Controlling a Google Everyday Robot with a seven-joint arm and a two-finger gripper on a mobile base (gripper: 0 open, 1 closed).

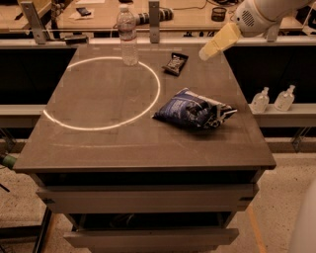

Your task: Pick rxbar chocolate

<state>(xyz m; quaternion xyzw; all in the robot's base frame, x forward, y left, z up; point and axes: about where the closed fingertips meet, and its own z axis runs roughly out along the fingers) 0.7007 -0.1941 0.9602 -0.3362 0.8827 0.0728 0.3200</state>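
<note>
The rxbar chocolate [176, 63] is a small flat black wrapper with whitish print, lying on the far part of the dark table [98, 143], just right of the white circle. My gripper [206, 52] hangs above the table's far right, to the right of the bar and apart from it. It comes in from the upper right on a white arm [261, 12].
A clear plastic water bottle [128, 35] stands at the far edge on the white circle [101, 93]. A large blue-and-white chip bag [193, 109] lies at the right middle. Two small bottles [272, 99] stand on a ledge right of the table. A workbench runs behind.
</note>
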